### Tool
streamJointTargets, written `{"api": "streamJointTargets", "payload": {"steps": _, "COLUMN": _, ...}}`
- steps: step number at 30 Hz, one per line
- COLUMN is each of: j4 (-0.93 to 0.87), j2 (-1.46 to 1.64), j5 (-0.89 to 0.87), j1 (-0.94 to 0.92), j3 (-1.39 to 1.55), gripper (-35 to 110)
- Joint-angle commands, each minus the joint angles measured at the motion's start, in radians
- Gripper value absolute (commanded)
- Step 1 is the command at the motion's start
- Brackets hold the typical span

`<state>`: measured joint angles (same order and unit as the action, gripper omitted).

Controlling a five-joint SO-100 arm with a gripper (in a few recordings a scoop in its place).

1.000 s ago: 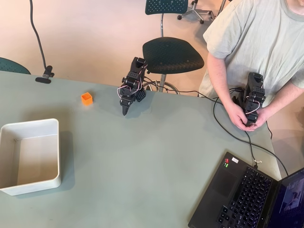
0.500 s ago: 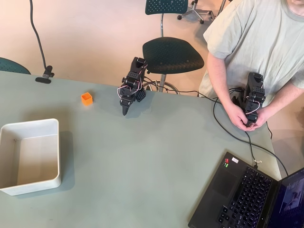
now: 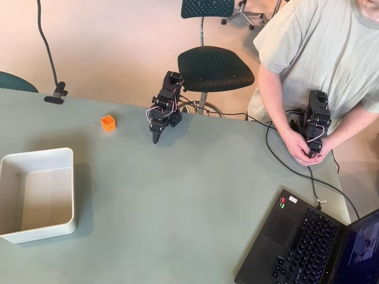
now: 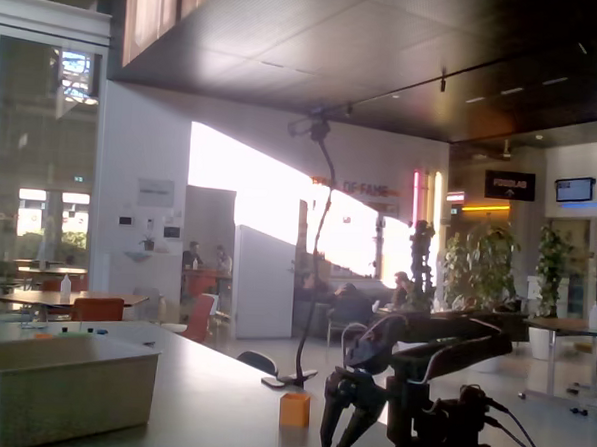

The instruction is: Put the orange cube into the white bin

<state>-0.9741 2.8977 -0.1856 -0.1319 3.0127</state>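
In the overhead view the orange cube (image 3: 108,123) sits on the table (image 3: 177,201), well to the left of the claw (image 3: 156,138) and slightly above it. The claw hangs tip-down over the table, fingers slightly parted and holding nothing. The white bin (image 3: 37,194) lies further left and lower, beyond the cube.

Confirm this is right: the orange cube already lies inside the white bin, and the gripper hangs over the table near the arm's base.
Not right about the cube. In the overhead view the orange cube sits on the bare table, apart from the white bin, whose inside is plain. The rest holds: the gripper hangs over the table near the arm's base, holding nothing.
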Motion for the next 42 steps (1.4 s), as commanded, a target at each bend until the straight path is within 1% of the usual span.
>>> {"api": "streamJointTargets", "payload": {"steps": 1, "j4": 0.006, "j2": 0.005, "j5": -0.002, "j1": 0.008, "j3": -0.028, "gripper": 4}}
{"api": "streamJointTargets", "payload": {"steps": 8, "j4": 0.009, "j2": 0.006, "j5": -0.002, "j1": 0.008, "j3": -0.044, "gripper": 4}}
{"api": "streamJointTargets", "payload": {"steps": 13, "j4": 0.069, "j2": 0.006, "j5": -0.003, "j1": 0.008, "j3": -0.100, "gripper": 4}}
{"api": "streamJointTargets", "payload": {"steps": 22, "j4": 0.078, "j2": -0.012, "j5": -0.005, "j1": -0.017, "j3": -0.420, "gripper": 4}}
{"api": "streamJointTargets", "payload": {"steps": 26, "j4": 0.052, "j2": -0.138, "j5": -0.006, "j1": -0.110, "j3": -0.634, "gripper": 4}}
{"api": "streamJointTargets", "payload": {"steps": 32, "j4": -0.078, "j2": -0.549, "j5": -0.006, "j1": -0.301, "j3": -1.003, "gripper": 4}}
{"api": "streamJointTargets", "payload": {"steps": 37, "j4": -0.290, "j2": -0.862, "j5": -0.008, "j1": -0.485, "j3": -1.253, "gripper": 4}}
{"api": "streamJointTargets", "payload": {"steps": 42, "j4": -0.471, "j2": -1.034, "j5": -0.009, "j1": -0.649, "j3": -1.422, "gripper": 4}}
